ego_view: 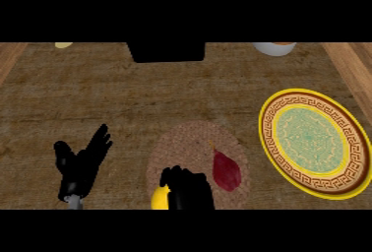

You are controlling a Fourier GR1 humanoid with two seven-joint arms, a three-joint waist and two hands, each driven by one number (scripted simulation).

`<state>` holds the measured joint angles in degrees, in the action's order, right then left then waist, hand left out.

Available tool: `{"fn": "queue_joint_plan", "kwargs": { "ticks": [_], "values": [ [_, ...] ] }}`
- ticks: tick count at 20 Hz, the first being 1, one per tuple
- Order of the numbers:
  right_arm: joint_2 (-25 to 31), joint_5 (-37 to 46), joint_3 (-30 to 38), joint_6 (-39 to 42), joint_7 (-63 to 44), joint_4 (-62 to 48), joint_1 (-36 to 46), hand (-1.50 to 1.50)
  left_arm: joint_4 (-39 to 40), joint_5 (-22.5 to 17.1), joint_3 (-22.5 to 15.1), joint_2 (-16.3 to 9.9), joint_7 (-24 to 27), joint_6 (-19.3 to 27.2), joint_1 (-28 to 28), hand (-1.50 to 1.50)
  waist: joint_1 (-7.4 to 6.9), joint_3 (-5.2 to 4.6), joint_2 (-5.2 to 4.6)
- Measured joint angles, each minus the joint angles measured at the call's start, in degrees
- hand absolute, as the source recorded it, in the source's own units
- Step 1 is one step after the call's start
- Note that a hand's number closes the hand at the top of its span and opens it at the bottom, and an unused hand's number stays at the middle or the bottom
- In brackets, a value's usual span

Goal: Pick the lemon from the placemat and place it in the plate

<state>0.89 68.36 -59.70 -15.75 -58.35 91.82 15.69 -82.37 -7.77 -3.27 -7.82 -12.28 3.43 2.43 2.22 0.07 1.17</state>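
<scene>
Dim and warm overall, evenly spread across the brown counter. Brightest at three o'clock, on the yellow rim of the plate, saturated but matt. Slightly paler along the wooden strips at ten and two o'clock. Darkest at twelve o'clock, on a black block, flat and featureless. Equally black at seven and six o'clock: left hand and right hand, mere silhouettes, the latter against the woven placemat. Vivid yellow on the lemon beside the right hand.

Bare counter between placemat and plate, seemingly unobstructed
</scene>
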Motion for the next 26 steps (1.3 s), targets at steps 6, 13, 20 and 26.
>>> {"fn": "queue_joint_plan", "kwargs": {
  "ticks": [6, 13, 20, 26],
  "values": [
    [0.2, 13.3, 3.3, -3.8, -1.7, 5.3, -1.9, 1.50, -0.4, 0.5, -0.2, 0.7, 0.3, 0.7, -0.1, 0.00, 0.38, 0.07, -0.15],
    [2.4, 17.7, 9.3, -10.3, -0.7, 17.8, -11.6, 1.50, -0.9, 0.7, -0.5, 1.1, 1.2, 0.6, 0.9, 0.00, 0.15, 0.13, -0.47],
    [12.8, 10.7, 19.1, -23.1, 3.6, 26.9, -21.9, 1.50, -1.3, 0.9, -1.1, 1.4, 1.1, 0.1, 0.6, 0.00, -1.14, 0.14, -0.94],
    [21.2, -1.3, 32.6, -32.9, 9.9, 21.8, -22.9, 1.50, -1.5, 1.6, -1.8, 2.0, 0.9, 0.2, 0.3, 0.00, -1.98, 0.15, -1.15]
  ]
}}
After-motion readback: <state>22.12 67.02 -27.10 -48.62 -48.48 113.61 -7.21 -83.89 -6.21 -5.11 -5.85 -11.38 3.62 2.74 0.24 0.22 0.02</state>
